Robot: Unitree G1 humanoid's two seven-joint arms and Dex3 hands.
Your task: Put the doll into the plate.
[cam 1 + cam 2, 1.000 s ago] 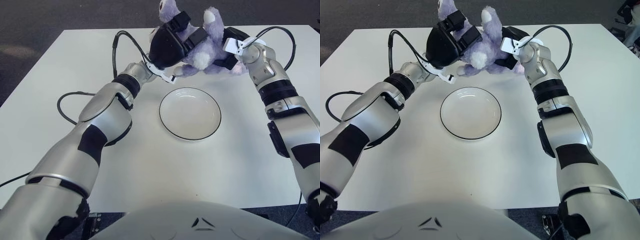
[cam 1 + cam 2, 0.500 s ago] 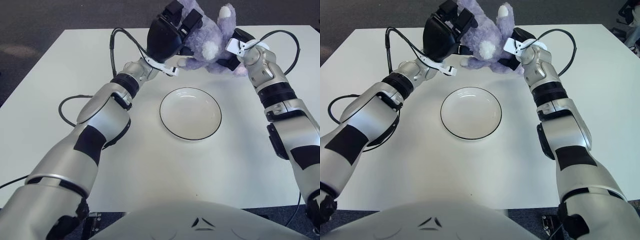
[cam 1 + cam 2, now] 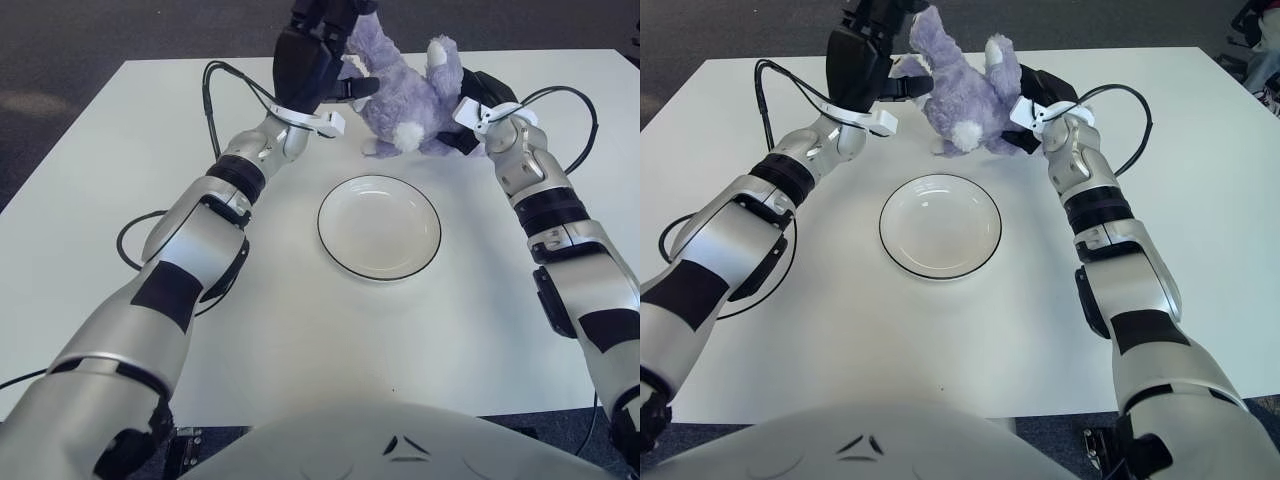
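Purple plush: your doll point(image 3: 405, 95) is fuzzy lavender with a white tail tuft and white-tipped ear, sitting beyond the plate point(image 3: 379, 227), at its far side, not in it. You can't tell from either view whether its base touches the table point(image 3: 90, 190) or hangs just above.

Plate is a round, shallow, glossy white dish with a thin dark rim line, nothing inside it. It lies flat on the matte white tabletop, near centre.

Your left hand point(image 3: 312, 55) is beyond the plate and to its left, raised high, black glossy shell facing you. Its fingers point(image 3: 908, 88) reach rightward toward the doll's left flank; one dark finger lies against the fur. They aren't clamping it, they're opening to let go.

Your right hand point(image 3: 478, 105) is beyond the plate and to its right, pressed into the doll's right flank. Its black fingers are buried behind the plush, so the grip state isn't readable there.

Doll is sandwiched between the two hands, leaning slightly.

Black cables point(image 3: 215, 95) loop off both silver forearms; one more loop lies on the table left of the plate.
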